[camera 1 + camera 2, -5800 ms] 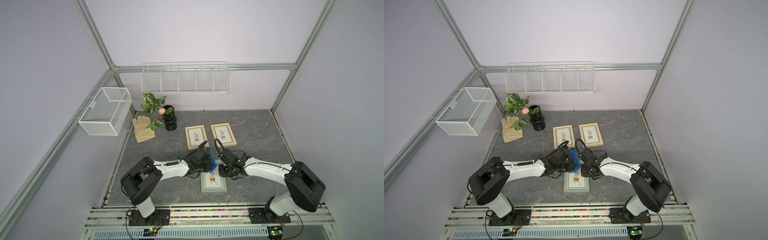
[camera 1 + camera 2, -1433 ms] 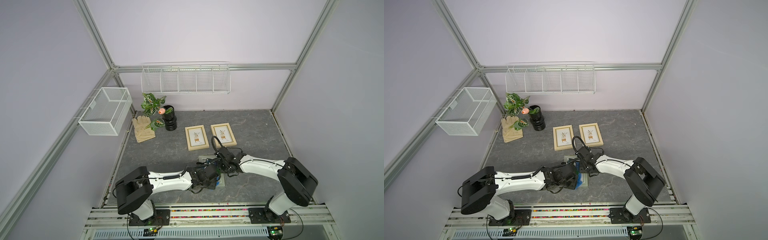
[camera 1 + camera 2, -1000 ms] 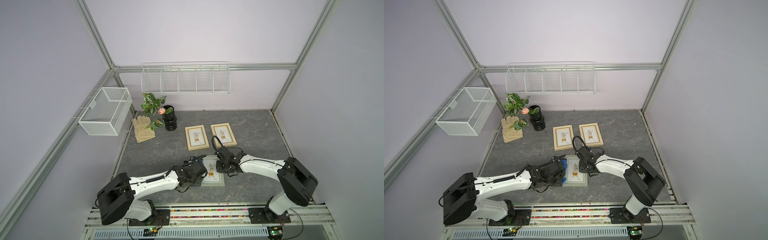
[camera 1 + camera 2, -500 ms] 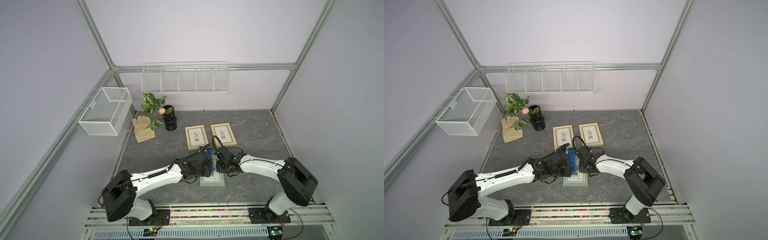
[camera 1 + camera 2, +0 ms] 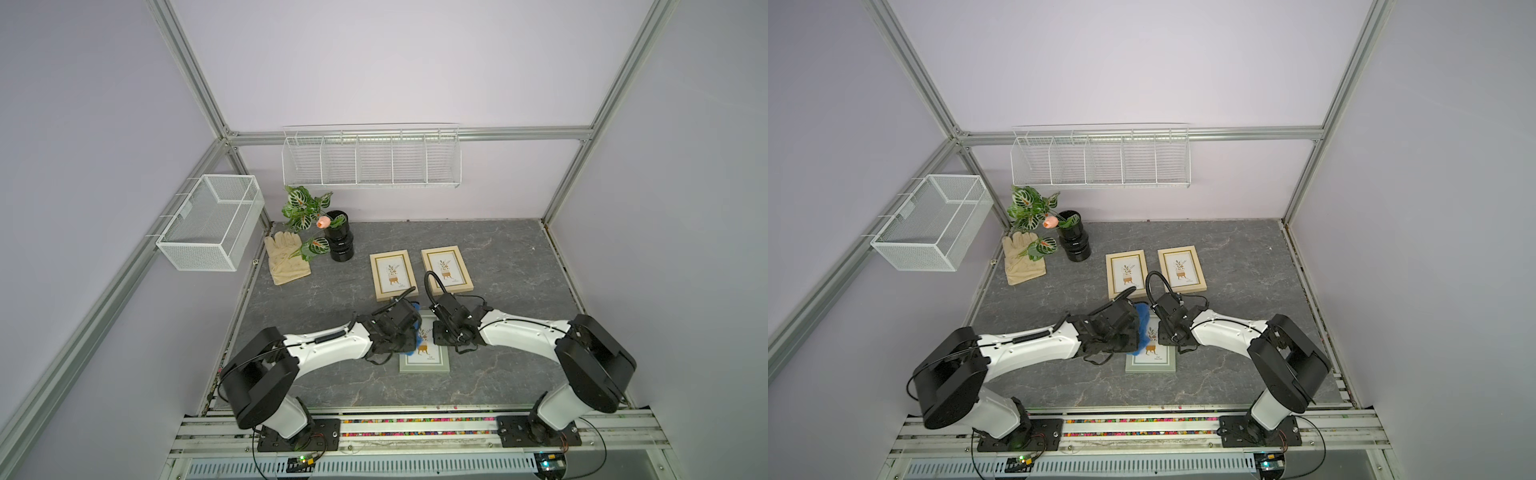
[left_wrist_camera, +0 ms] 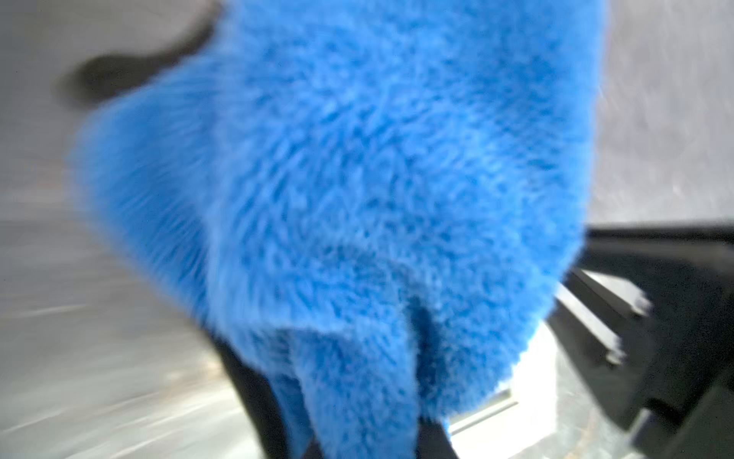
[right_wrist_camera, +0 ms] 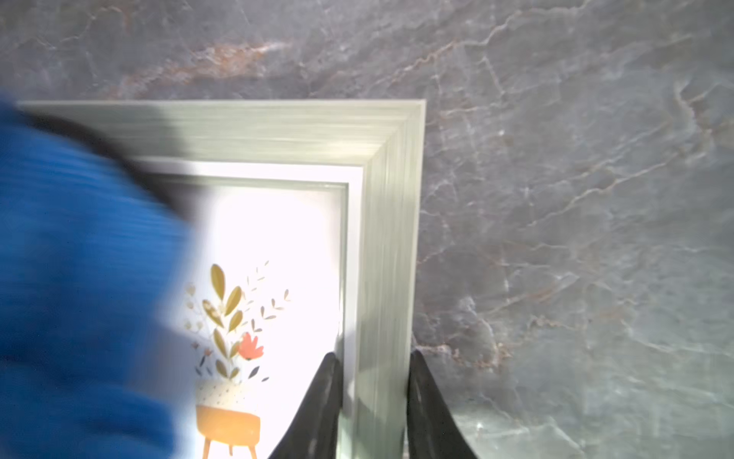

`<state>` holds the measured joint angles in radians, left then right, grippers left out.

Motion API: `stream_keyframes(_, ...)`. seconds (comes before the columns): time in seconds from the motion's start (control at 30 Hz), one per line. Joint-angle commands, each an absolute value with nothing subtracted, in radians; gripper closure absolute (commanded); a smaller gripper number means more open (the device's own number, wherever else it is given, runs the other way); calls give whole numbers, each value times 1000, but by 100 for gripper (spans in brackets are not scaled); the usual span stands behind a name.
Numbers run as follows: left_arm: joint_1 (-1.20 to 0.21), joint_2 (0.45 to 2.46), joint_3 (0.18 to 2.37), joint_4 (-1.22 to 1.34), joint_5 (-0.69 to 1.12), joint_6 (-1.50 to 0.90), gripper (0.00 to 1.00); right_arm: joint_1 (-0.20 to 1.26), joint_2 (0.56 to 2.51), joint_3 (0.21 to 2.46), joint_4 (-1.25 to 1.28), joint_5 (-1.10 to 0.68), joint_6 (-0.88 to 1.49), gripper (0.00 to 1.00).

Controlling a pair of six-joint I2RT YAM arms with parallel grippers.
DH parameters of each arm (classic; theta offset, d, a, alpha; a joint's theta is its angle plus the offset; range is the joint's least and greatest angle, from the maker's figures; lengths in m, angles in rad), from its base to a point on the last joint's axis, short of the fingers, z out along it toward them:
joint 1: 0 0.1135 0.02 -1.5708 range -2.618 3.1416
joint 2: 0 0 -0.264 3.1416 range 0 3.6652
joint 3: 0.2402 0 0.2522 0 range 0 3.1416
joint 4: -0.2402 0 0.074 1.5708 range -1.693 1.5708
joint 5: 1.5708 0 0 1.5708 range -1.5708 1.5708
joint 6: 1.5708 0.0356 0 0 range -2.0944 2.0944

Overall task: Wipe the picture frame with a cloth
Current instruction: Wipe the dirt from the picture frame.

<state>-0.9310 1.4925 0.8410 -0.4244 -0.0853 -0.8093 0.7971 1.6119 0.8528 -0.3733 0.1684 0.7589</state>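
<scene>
A grey-green picture frame [image 5: 424, 360] lies flat near the table's front middle, with a plant print under its glass. My left gripper [image 5: 409, 332] is shut on the plush blue cloth [image 5: 1143, 326]. It holds the cloth on the far left part of the frame. In the left wrist view the cloth [image 6: 349, 179] fills most of the picture and hides the gripper [image 6: 345, 431] tips. My right gripper [image 7: 373, 367] is shut on the picture frame [image 7: 381, 238], with one finger on each side of its right rail. In a top view the right gripper [image 5: 441, 332] sits at the frame's right edge.
Two wooden picture frames [image 5: 393, 275] [image 5: 446, 269] lie side by side just behind the arms. At the back left are a black vase with a plant [image 5: 338, 242] and a beige glove [image 5: 286, 257]. A wire basket [image 5: 212, 222] and a wire shelf [image 5: 371, 160] hang on the walls.
My left gripper has swept the cloth from beside the frame's near left edge up over its far left part. The right gripper has stayed clamped on the right rail.
</scene>
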Motion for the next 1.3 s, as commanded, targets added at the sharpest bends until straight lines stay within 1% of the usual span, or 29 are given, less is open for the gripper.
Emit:
stream_keyframes(0.0, -867, 1415, 783, -618, -206, -747, 100, 779, 1650, 804, -476, 235, 760, 82)
stream_keyframes(0.1, -866, 1348, 827, -579, -175, -710, 100, 779, 1652, 810, -476, 232, 760, 82)
stream_keyframes(0.2, -866, 1339, 850, -435, -76, -691, 100, 781, 1652, 811, -468, 225, 759, 82)
stream_keyframes(0.3, -867, 1427, 900, -310, -1, -694, 100, 782, 1652, 811, -457, 217, 758, 82)
stream_keyframes(0.43, -867, 1592, 1008, -231, 50, -698, 100, 784, 1654, 809, -447, 209, 758, 82)
stream_keyframes(0.6, -875, 1784, 1111, -130, 157, -725, 100, 785, 1651, 805, -439, 208, 758, 82)
stream_keyframes(0.73, -887, 1839, 1138, -156, 143, -739, 100, 786, 1649, 803, -441, 214, 760, 82)
stream_keyframes(0.8, -878, 1823, 1119, -205, 98, -732, 100, 785, 1646, 799, -443, 218, 760, 82)
stream_keyframes(0.97, -803, 1725, 1011, -346, -24, -689, 100, 785, 1646, 793, -440, 218, 761, 82)
stream_keyframes(1.03, -793, 1712, 1000, -371, -46, -671, 100, 785, 1647, 792, -439, 220, 758, 82)
stream_keyframes(1.13, -814, 1733, 1017, -320, 6, -675, 100, 784, 1649, 794, -438, 219, 758, 82)
stream_keyframes(1.27, -893, 1811, 1135, -286, 43, -691, 100, 785, 1646, 799, -440, 218, 760, 82)
